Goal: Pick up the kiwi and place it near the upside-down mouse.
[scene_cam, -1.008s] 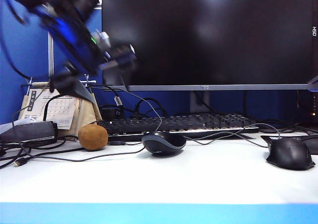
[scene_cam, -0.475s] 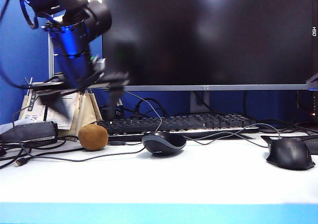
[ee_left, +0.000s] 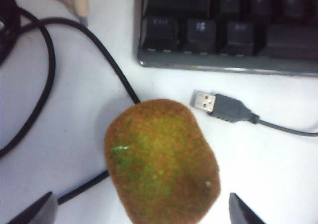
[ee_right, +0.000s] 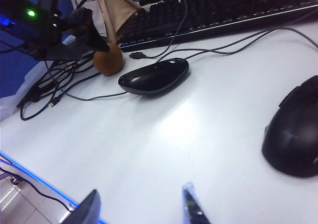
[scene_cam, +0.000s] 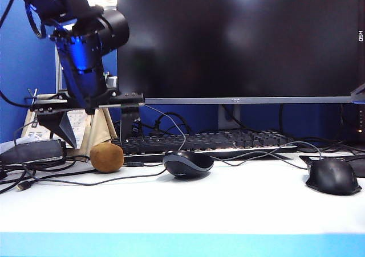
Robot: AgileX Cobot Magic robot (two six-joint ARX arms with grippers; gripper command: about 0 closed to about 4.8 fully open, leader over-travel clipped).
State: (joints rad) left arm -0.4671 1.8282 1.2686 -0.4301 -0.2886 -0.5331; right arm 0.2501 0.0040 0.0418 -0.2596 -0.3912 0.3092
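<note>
Left gripper (scene_cam: pixel 91 129) is gaping wide, hovering directly above the brown fuzzy egg-shaped kiwi (scene_cam: pixel 106 157); right gripper (ee_right: pixel 141 209) is part open, idling far off.

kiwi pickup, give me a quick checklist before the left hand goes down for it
1. Left hand open: ok, fingers spread wide in the exterior view.
2. Hand over the kiwi: ok, the left wrist view shows it centred between the two fingertips.
3. Clutter near the kiwi: not ok, a loose USB plug lies beside it and a black cable runs under or against it.
4. Keyboard clear of the fingers: cannot tell, its edge sits close behind the kiwi.
5. Drop spot by the upside-down mouse: ok, bare table in front of it.
6. Right hand out of the way: ok, part open, far from the kiwi near the black mouse.
</note>
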